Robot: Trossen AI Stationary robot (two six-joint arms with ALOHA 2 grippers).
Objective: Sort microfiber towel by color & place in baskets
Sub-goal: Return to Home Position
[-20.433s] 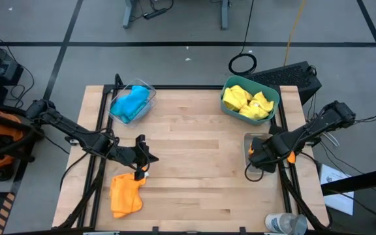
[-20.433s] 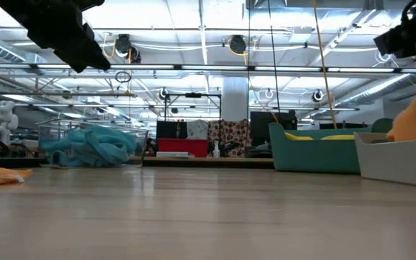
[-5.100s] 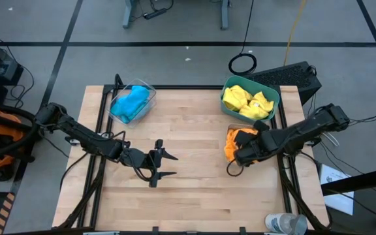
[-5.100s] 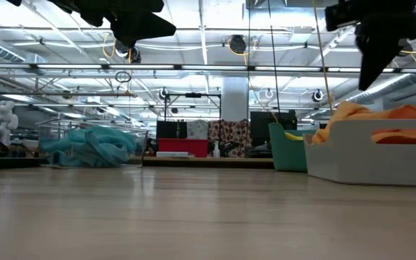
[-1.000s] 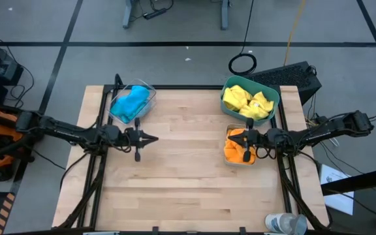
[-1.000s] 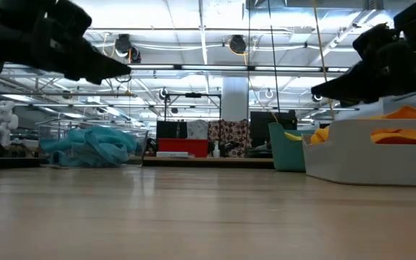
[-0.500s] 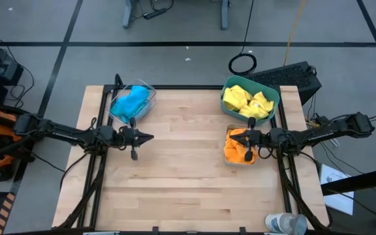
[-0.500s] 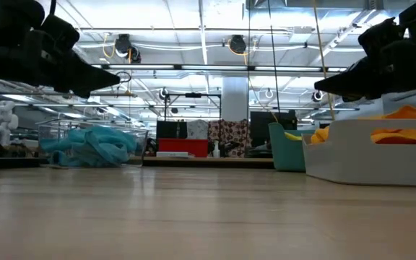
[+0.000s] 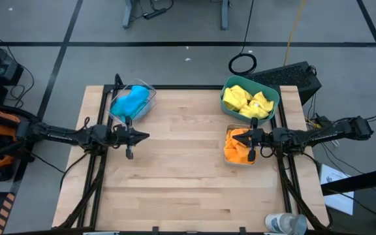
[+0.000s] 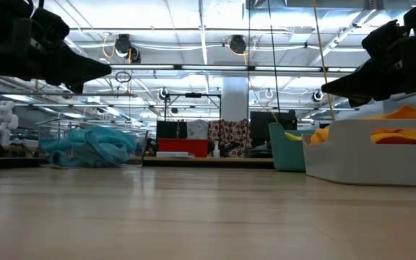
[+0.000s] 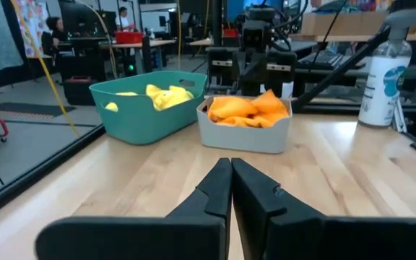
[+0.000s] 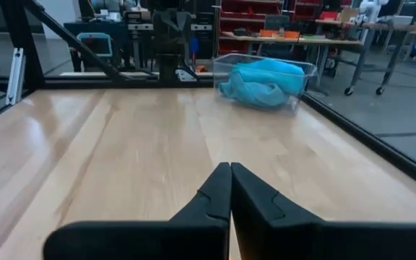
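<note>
Three filled: clear basket (image 9: 151,89) blue, teal basket (image 11: 150,119) yellow, grey basket (image 11: 244,137) orange

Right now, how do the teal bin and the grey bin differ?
The teal bin is larger than the grey bin. The teal bin holds yellow towels, the grey bin orange towels. The teal bin is opaque; the grey bin's handle gap shows orange through. Both are rounded and open-topped.
</note>
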